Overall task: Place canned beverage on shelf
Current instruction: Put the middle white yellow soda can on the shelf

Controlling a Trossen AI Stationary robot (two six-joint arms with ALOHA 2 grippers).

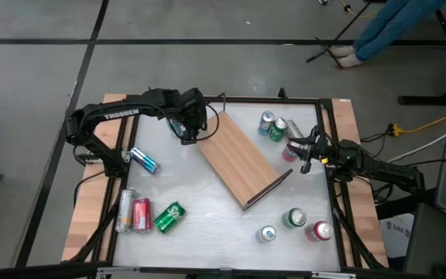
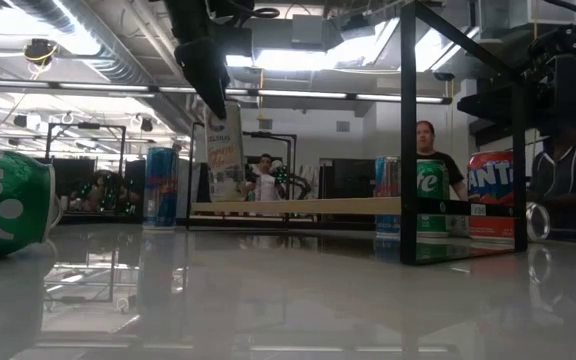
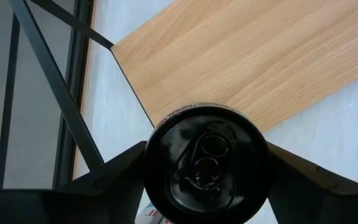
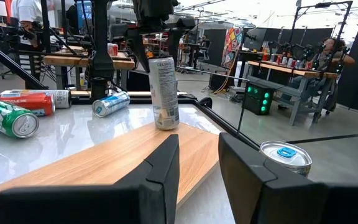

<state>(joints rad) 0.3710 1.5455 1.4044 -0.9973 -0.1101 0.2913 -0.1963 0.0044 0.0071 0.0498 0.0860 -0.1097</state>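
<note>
Tall slim silver beverage can (image 4: 165, 93) upright on the end of the long light-brown wooden shelf (image 1: 241, 161), at its edge. Left gripper (image 1: 186, 133) directly above can, fingers spread either side; contact unclear. Right gripper (image 1: 307, 157) beside shelf's opposite end, fingers partly open, empty.

Left gripper (image 2: 211, 85) is seen coming down from above, fingers around the top of a tall slim can (image 2: 225, 150) — the can is stood upright on the shelf (image 2: 298, 206). A blue can (image 2: 161, 188) is seen beside the gripper; green can (image 2: 432, 196) and red can (image 2: 491, 192) farther off.
</note>
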